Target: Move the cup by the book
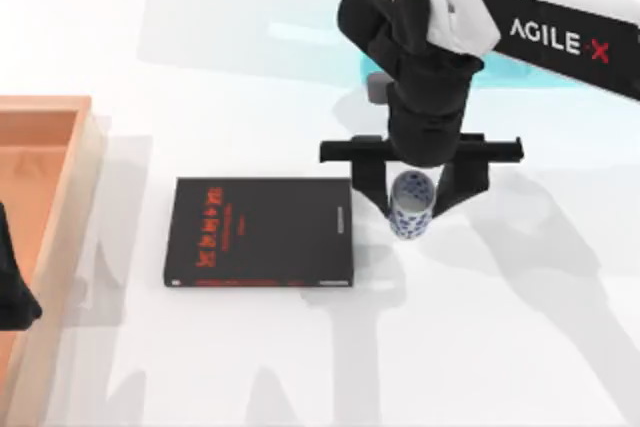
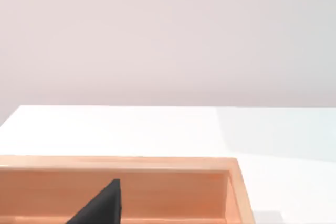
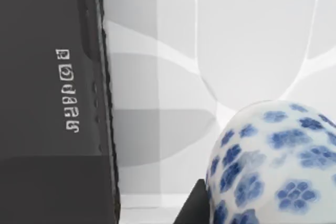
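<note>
The cup [image 1: 410, 209], white with blue dots, is upright just off the right edge of the book [image 1: 262, 233], a flat black book with red lettering lying at the table's middle. A narrow gap separates them. My right gripper [image 1: 412, 197] comes down from above and is shut on the cup, one finger on each side. In the right wrist view the cup [image 3: 273, 166] is close up, with a dark fingertip [image 3: 191, 205] against it and the book [image 3: 50, 98] beside it. My left gripper [image 1: 12, 292] is parked at the left edge.
A wooden tray [image 1: 50, 112] lies along the left side of the table, under the left arm; its rim [image 2: 157, 163] also crosses the left wrist view. A teal block [image 1: 375, 7] stands at the back behind the right arm.
</note>
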Controlling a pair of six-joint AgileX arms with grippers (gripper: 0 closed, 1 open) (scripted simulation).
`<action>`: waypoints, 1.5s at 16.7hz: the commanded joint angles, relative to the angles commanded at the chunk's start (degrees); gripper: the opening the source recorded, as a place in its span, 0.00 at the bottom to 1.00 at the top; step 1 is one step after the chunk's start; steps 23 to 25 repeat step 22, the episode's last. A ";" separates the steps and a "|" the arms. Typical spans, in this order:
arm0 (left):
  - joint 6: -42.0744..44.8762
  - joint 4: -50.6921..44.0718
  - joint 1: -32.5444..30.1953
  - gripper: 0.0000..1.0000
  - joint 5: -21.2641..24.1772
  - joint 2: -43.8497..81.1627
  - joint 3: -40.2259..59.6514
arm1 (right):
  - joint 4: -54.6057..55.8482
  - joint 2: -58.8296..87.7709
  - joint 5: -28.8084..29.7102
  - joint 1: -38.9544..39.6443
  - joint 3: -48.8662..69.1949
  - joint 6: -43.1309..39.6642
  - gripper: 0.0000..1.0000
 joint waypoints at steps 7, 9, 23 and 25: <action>0.00 0.00 0.00 1.00 0.00 0.00 0.00 | 0.00 0.00 0.00 0.00 0.00 0.00 0.30; 0.00 0.00 0.00 1.00 0.00 0.00 0.00 | 0.00 0.00 0.00 0.00 0.00 0.00 0.45; 0.00 0.00 0.00 1.00 0.00 0.00 0.00 | 0.00 0.00 0.00 0.00 0.00 0.00 1.00; 0.00 0.00 0.00 1.00 0.00 0.00 0.00 | 0.00 0.00 0.00 0.00 0.00 0.00 1.00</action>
